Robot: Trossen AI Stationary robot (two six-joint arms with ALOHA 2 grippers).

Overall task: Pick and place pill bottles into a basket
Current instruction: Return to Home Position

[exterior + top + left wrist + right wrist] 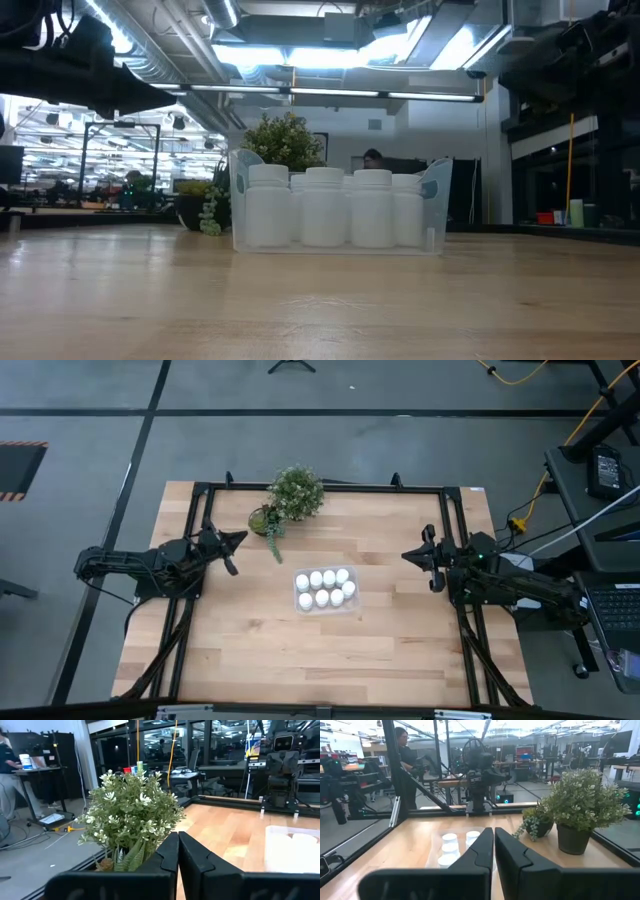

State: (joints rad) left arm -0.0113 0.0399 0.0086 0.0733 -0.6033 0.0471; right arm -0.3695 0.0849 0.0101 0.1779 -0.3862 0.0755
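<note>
Several white pill bottles [324, 588] stand upright in the clear basket [301, 607] at the table's middle; the low view shows the bottles [325, 206] side by side behind the basket's see-through wall [437, 195]. My left gripper [237, 540] hovers shut near the table's left edge, pointing level toward a potted plant. My right gripper [408, 555] hovers shut near the right edge, pointing level toward the basket. The left gripper [178, 851] and the right gripper [494, 849] show in their own wrist views, holding nothing.
A potted green plant [295, 493] with a smaller trailing plant [268, 522] stands at the far middle of the table, just in front of my left gripper. A black frame [320, 485] runs round the table. Bare wood lies on the near half.
</note>
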